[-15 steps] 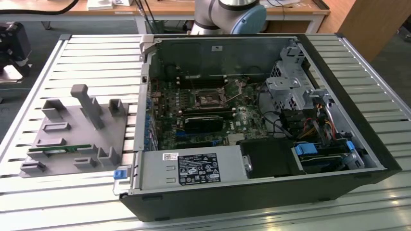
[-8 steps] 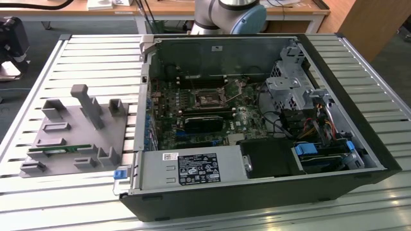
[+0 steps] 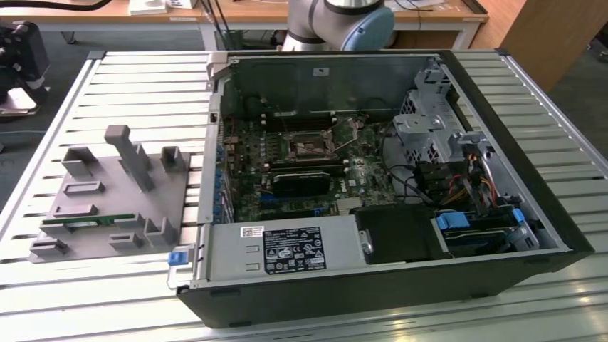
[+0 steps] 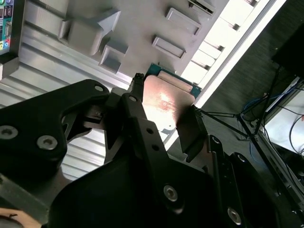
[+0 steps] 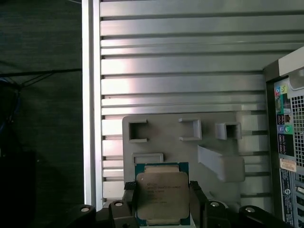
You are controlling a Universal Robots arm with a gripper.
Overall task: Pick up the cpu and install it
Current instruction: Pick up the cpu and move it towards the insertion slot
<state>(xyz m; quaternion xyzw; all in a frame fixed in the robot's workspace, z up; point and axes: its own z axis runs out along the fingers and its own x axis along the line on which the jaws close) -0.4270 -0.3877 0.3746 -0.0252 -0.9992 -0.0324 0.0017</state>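
Note:
The cpu (image 5: 162,195) is a flat square chip with a silver top and a thin blue-green edge. My gripper (image 5: 162,202) is shut on it, with a black finger (image 5: 129,202) pressed against each of two opposite sides. In the second wrist view the cpu (image 4: 167,99) shows its shiny lid between the same fingers (image 4: 135,102). It hangs above the grey holder plate (image 5: 166,137), clear of it. The motherboard socket (image 3: 312,148) sits in the middle of the open computer case (image 3: 380,285).
The grey holder plate (image 3: 109,196) lies on the slatted table (image 3: 142,78), at the exterior view's left of the case, with upright posts and a green memory stick (image 3: 85,222). Inside the case are a drive cage (image 3: 428,128) and cables (image 3: 465,189). The arm's base (image 3: 337,21) stands behind it.

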